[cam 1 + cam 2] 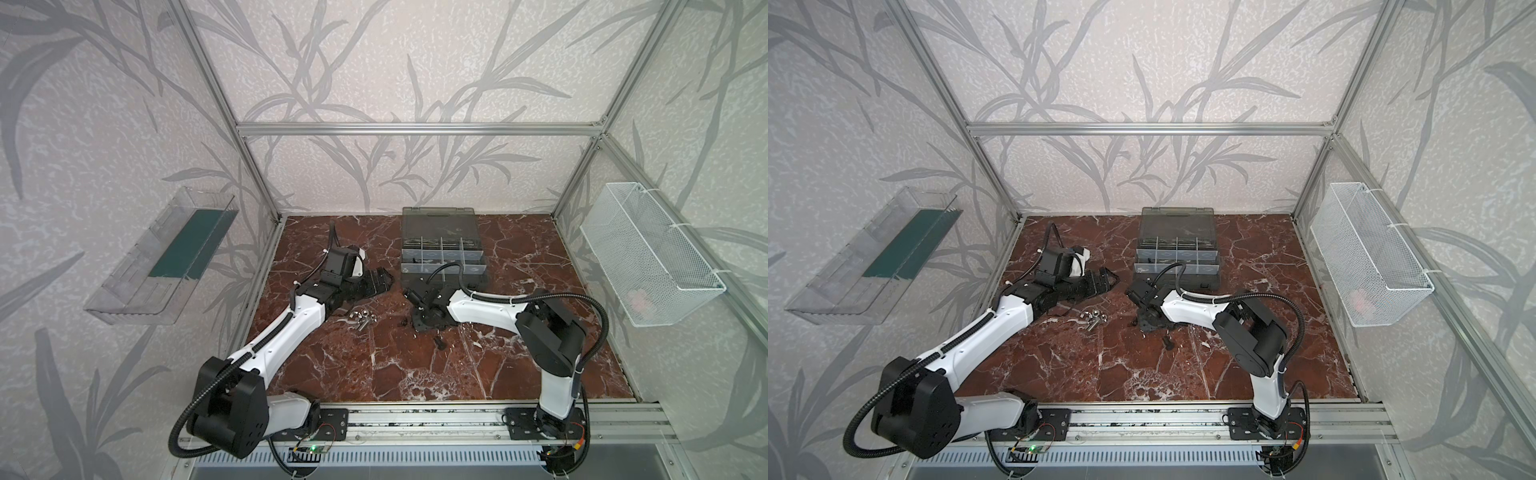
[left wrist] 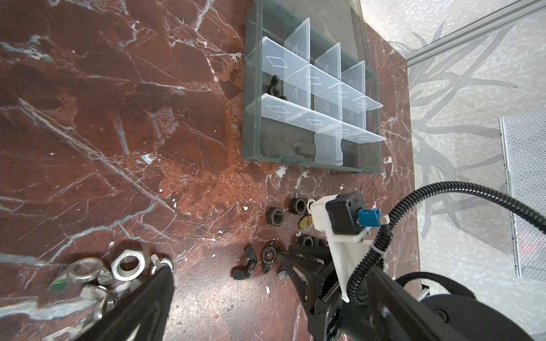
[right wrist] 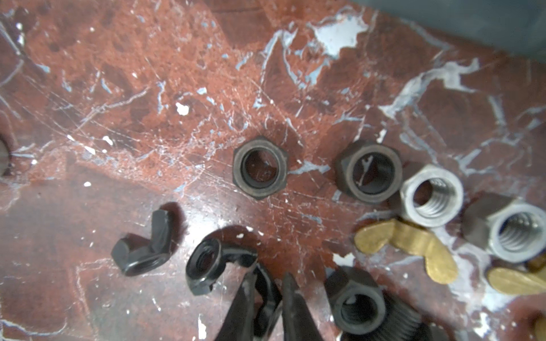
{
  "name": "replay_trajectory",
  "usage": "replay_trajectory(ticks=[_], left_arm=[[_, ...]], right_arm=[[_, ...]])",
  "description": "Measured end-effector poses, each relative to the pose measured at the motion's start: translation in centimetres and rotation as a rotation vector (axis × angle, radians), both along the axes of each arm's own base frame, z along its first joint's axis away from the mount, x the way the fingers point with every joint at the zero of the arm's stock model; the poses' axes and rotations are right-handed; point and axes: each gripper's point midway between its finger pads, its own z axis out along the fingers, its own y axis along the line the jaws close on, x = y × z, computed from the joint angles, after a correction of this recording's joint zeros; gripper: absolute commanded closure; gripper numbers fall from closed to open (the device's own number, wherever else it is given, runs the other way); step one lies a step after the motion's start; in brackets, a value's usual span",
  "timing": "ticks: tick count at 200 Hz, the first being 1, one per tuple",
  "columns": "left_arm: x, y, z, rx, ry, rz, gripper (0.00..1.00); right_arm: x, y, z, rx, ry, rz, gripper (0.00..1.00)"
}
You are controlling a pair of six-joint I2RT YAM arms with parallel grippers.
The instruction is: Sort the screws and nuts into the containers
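Note:
The containers are compartments of a dark grey organiser case [image 1: 473, 272] [image 2: 251, 118] with clear dividers; one holds black wing nuts [image 2: 274, 85]. My right gripper [image 3: 270, 285] [image 2: 282, 256] points down at the table in front of the case. It is shut on the wing of a black wing nut [image 3: 212, 265]. Around it lie another black wing nut [image 3: 144, 251], two black hex nuts [image 3: 260, 168], silver hex nuts [image 3: 431, 192] and brass wing nuts [image 3: 407, 245]. A black screw [image 1: 438, 343] lies nearer the front. My left gripper [image 1: 376, 282] hovers open beside a cluster of silver nuts [image 2: 97, 274] [image 1: 363, 322].
The case's smoky lid [image 1: 438, 222] stands up against the back wall. A white wire-mesh basket [image 1: 648, 249] hangs on the right wall. On the left wall hangs a clear tray with a green strip [image 1: 166, 253]. A black nut on a threaded bolt [image 3: 357, 307] lies beside my right fingers.

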Motion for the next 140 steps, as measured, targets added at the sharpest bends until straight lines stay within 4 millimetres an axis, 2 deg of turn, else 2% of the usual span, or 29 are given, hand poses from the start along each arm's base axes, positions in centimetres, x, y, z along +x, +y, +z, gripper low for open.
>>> replay_trajectory(ticks=[62,106,140], left_arm=[[0.16,0.00,0.19,-0.010,-0.005,0.002,0.01],[0.12,-0.06,0.23,-0.015,-0.004,-0.002,0.01],[0.12,-0.07,0.24,-0.017,-0.003,-0.002,0.01]], right_arm=[[-0.03,-0.04,0.00,-0.005,-0.001,0.012,0.82],[-0.45,-0.53,-0.36,-0.024,0.015,0.015,0.76],[-0.72,-0.85,-0.46,-0.035,0.022,0.019,0.76]])
